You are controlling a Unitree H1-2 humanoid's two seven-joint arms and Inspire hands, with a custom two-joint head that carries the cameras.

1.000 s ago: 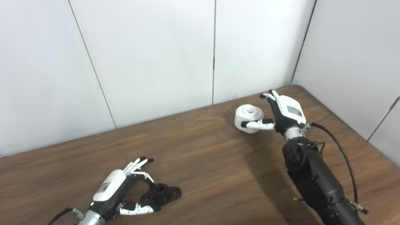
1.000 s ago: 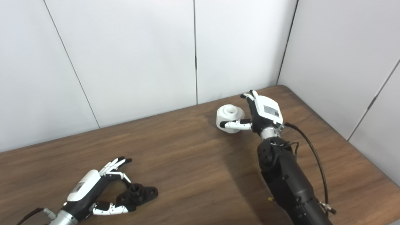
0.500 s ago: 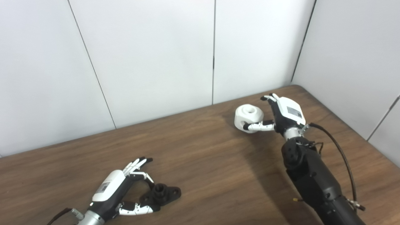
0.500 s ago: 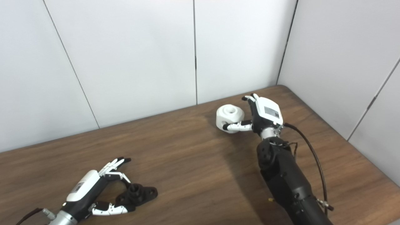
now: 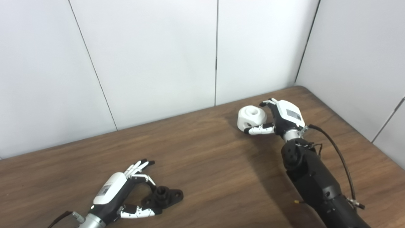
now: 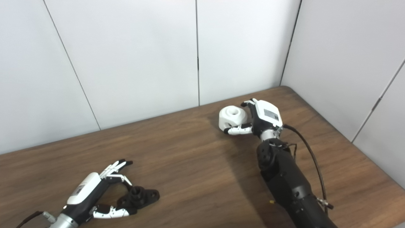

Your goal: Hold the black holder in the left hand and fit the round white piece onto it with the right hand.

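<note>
Left eye view: both pieces rest on the brown table [image 5: 202, 158], well apart, so the step in hand looks like grasping. The right hand [image 5: 283, 117] curls around the round white piece [image 5: 251, 117] at the far right, not clearly clamped, while the left hand [image 5: 121, 196] has fingers spread about the black holder [image 5: 163, 197] at the near left, thumb beneath it. Next, each hand likely needs to close and lift; only white wall panels [image 5: 158, 53] stand behind, nothing between.

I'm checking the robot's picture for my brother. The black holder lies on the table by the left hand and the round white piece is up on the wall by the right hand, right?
Not quite. The round white piece sits on the table, not on the wall; the left eye view shows the right hand beside it. The black holder does lie on the table by the left hand.
</note>
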